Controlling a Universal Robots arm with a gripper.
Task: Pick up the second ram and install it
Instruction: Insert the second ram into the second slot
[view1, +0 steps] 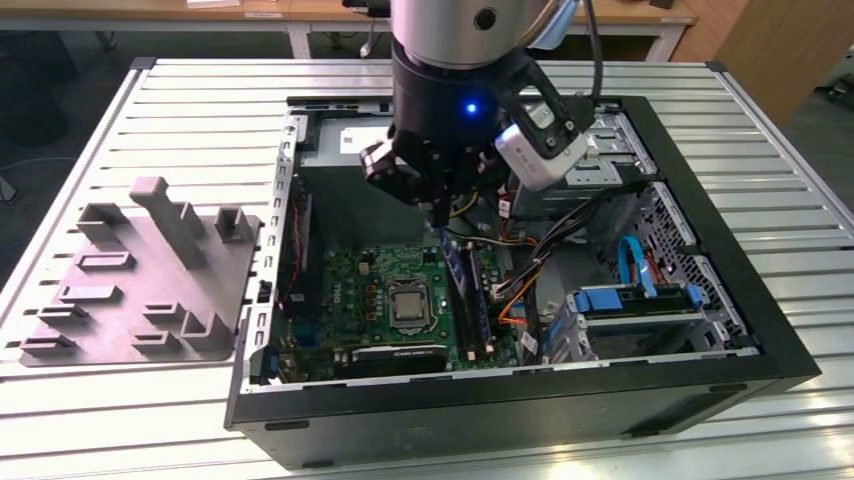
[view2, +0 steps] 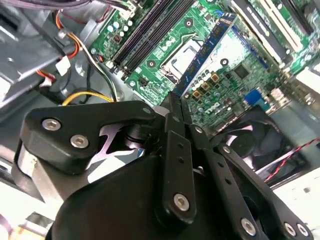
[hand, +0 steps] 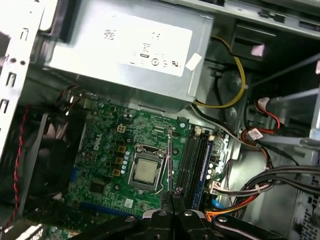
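The fingers (view2: 176, 142) are pinched narrow on one end of the second ram (view2: 207, 52), carrying it on edge, I'd guess so its long edge lines up with the memory slots (hand: 194, 160). It hangs above the motherboard (view1: 358, 292) inside the open case (view1: 534, 410), just beside those slots and not seated.

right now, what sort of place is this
Probably a robotics lab bench: an open computer case on a slatted metal table, a grey fixture tray beside it, the gripper holding the second ram.
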